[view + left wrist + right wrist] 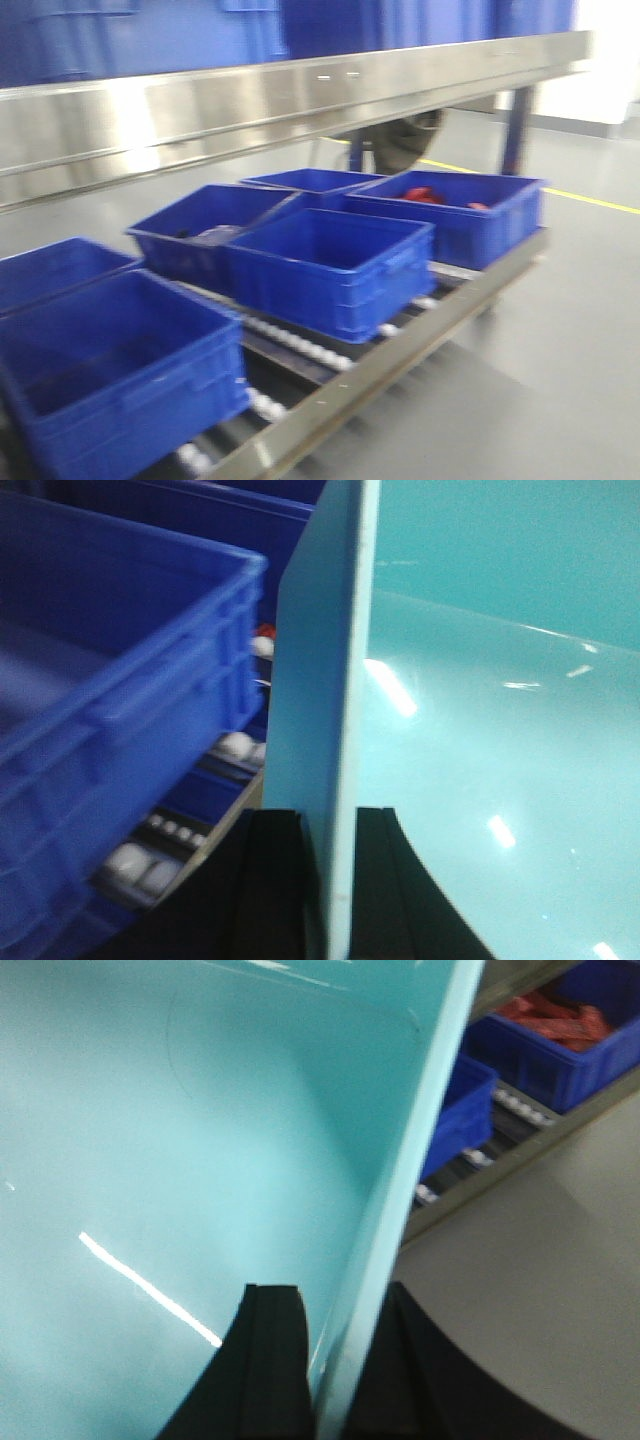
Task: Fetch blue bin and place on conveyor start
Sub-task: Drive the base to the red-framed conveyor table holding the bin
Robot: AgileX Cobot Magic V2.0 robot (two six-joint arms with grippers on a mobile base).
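Note:
The blue bin is a pale turquoise tub. In the left wrist view its wall (320, 680) stands edge-on and its smooth inside fills the right. My left gripper (330, 880) is shut on that wall, one black finger on each side. In the right wrist view the bin's inside (200, 1140) fills the left, and my right gripper (335, 1370) is shut on its opposite wall. The bin and both grippers do not show in the front view. The conveyor start is out of view.
Several dark royal-blue ribbed bins (330, 265) sit on a low roller rack (330, 385) under a stainless-steel shelf rail (250, 105). One (455, 210) holds red items. A dark blue bin (110, 710) is close on my left. Grey floor (560, 330) lies to the right.

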